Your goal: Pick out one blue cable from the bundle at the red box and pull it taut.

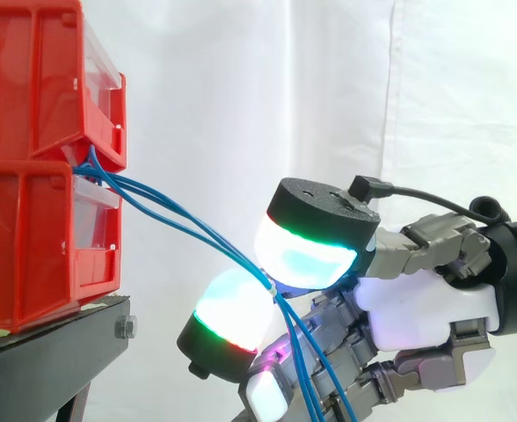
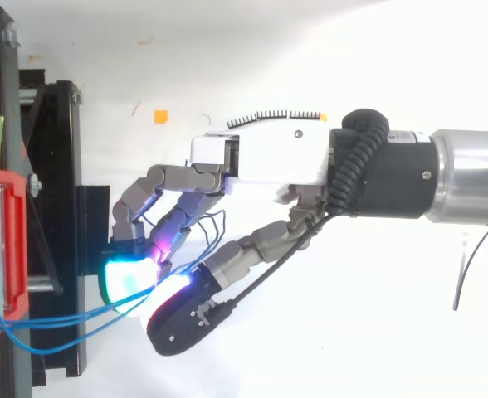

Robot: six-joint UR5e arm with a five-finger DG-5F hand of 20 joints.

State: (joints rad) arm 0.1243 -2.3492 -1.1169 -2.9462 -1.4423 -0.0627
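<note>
The hand (image 1: 417, 308) is curled, with two glowing pads (image 1: 307, 251) pinched on the blue cable (image 1: 179, 215). The grasp looks made, yet several strands meet at the pinch, so I cannot tell if one is singled out. The pull remains to be done. The side view shows ends hanging below the pinch; the top view shows one strand bowing slack near the red bins (image 1: 30, 176) on the black stand (image 1: 56, 338).

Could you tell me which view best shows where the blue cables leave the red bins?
The side view: the blue cables emerge between the stacked red bins and slope down to the hand. The top view shows them curving toward the fingers.
</note>
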